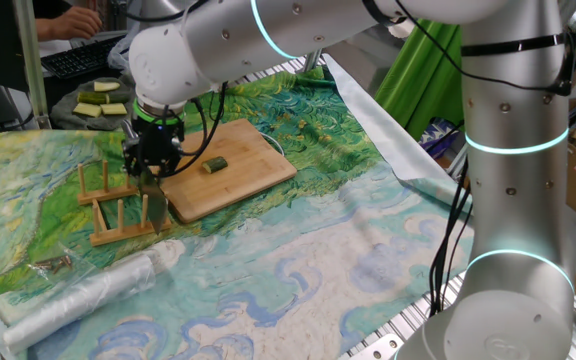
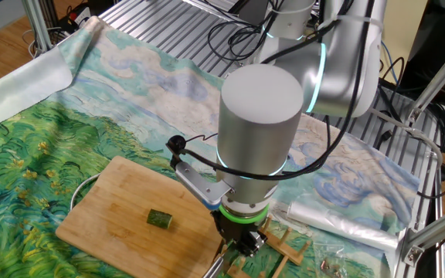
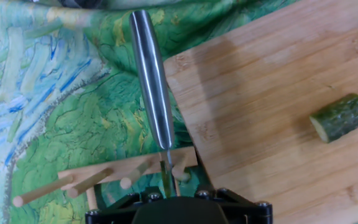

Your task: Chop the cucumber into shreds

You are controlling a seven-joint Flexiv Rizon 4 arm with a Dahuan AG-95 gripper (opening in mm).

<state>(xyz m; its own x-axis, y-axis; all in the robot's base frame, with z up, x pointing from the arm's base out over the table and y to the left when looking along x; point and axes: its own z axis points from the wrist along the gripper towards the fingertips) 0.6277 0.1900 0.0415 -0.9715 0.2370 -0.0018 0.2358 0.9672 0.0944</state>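
Hand (image 3: pixel 169 205): its dark housing is running off the hand view's bottom edge, fingertips not showing.
Knife handle (image 3: pixel 151 74): its blade is disappearing among the wooden rack's (image 3: pixel 104 180) pegs.
Cutting board (image 3: pixel 272 112): it is being cropped at the right and bottom edges.

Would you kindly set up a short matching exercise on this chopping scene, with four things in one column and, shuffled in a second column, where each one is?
Things:
1. cucumber
2. knife
3. wooden rack
4. rolled clear plastic

Places:
A. on the painted cloth, past the rack from the board
B. lying on the cutting board
C. standing beside the board's edge, under the gripper
D. handle sticking out from the rack, over the cloth next to the board

Pairs: 1-B, 2-D, 3-C, 4-A
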